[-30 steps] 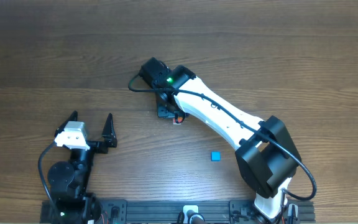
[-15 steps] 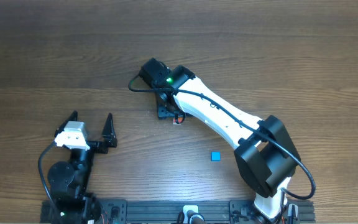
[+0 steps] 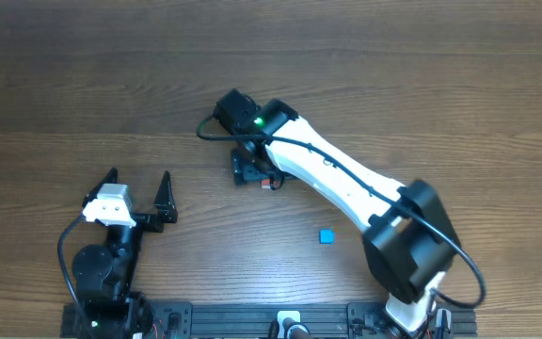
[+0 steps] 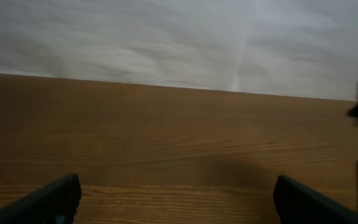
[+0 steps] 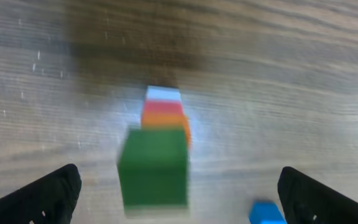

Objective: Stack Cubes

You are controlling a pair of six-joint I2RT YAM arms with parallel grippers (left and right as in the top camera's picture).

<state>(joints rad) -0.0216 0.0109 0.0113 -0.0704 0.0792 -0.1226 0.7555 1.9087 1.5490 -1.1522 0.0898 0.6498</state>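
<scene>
- Two grippers, both spread wide & holding nothing: left gripper (image 3: 139, 175) sitting near its base at table's near-left; right gripper (image 5: 179, 183) hanging over cubes mid-table.
- Green cube (image 5: 153, 165) lying between right fingers, touching neither; orange cube (image 5: 166, 119), red cube (image 5: 162, 106) & pale cube (image 5: 163, 94) stacked beneath it.
- Blue cube (image 3: 326, 236) sitting alone, nearer right arm's base, apart from the others.
- Right arm (image 3: 332, 174) crossing diagonally over table (image 3: 83, 75); bare wood lying all round, w/ open room toward far edge & left.
</scene>
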